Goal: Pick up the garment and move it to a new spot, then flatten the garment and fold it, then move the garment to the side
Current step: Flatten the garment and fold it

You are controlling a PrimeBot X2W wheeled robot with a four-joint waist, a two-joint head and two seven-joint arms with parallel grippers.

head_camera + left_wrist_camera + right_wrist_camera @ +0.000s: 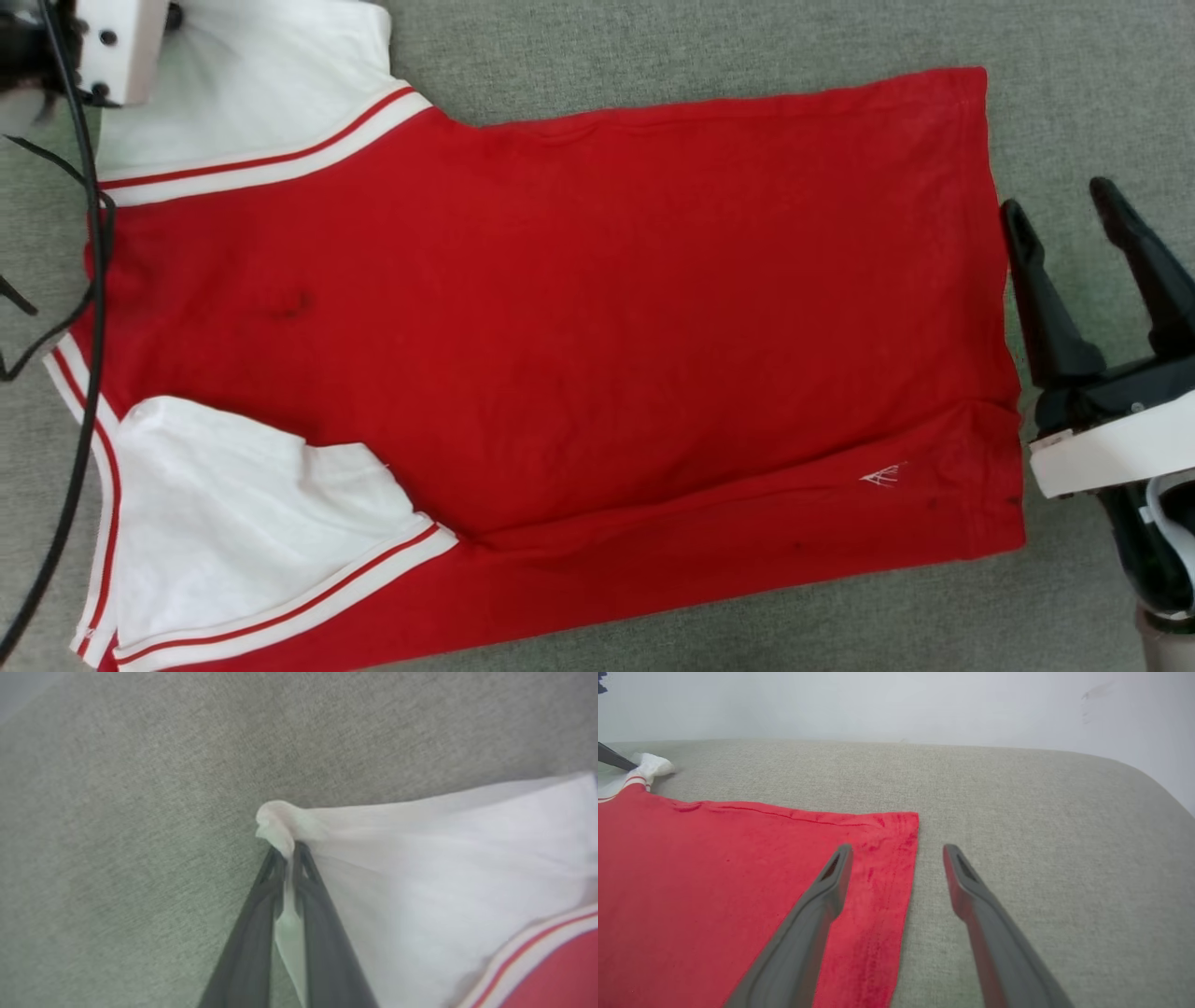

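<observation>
On the head camera I see the garment [560, 308] spread flat on a grey-green woven surface [700, 37], its hem [994, 308] just beside my right gripper [1060, 201]. The left wrist camera has my left gripper [288, 851] pinched nearly closed on a bunched corner of the white sleeve [444, 858]. The right wrist camera shows a pale wall [878, 704] behind; those fingers spread wide, empty, one over the red hem.

The garment [560, 308], a red T-shirt with white short sleeves and red-and-white striped trim, lies spread almost flat on the grey-green surface [709, 37], its hem toward the right, a tiny white logo near it.
</observation>
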